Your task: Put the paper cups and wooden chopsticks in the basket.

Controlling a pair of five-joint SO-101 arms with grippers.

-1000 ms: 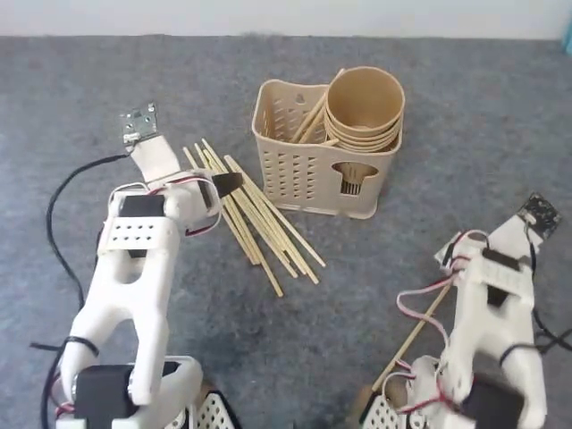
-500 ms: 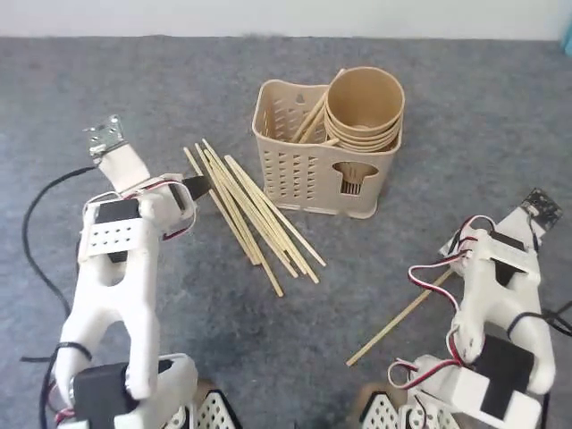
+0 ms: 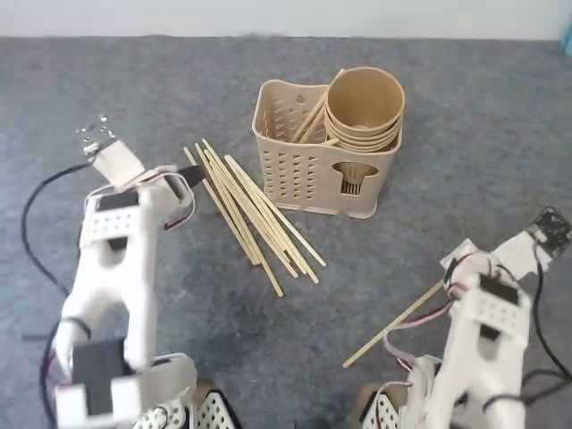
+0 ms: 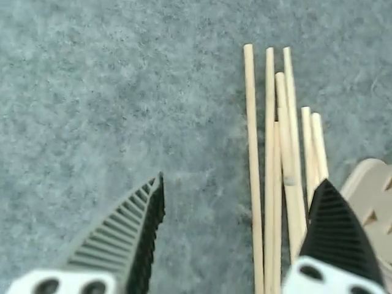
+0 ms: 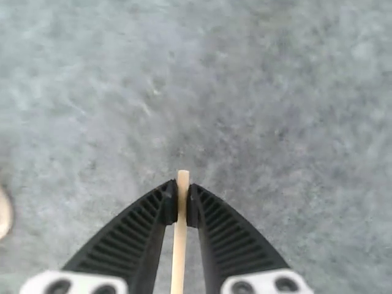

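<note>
Two-arm sorting, mid-task. We see the right hand point(image 5: 180, 190) clamped on one end of a single wooden chopstick point(image 3: 393, 326), which slants away low over the bench point(image 3: 500, 134); we cannot tell whether its far end touches. Gripping near an end, we judge, leaves the length free to be tipped into the basket point(image 3: 308, 174). The left hand point(image 4: 242, 180) hangs with fingers apart at the far ends of the loose chopsticks point(image 3: 255, 214), one finger over the bundle and the other over bare bench. We read this as a straddle from which to close on a few sticks. The stacked paper cups point(image 3: 364, 107) stand inside the basket, with the leaning chopsticks point(image 3: 315, 114) beside them, so the cups' share appears done.
</note>
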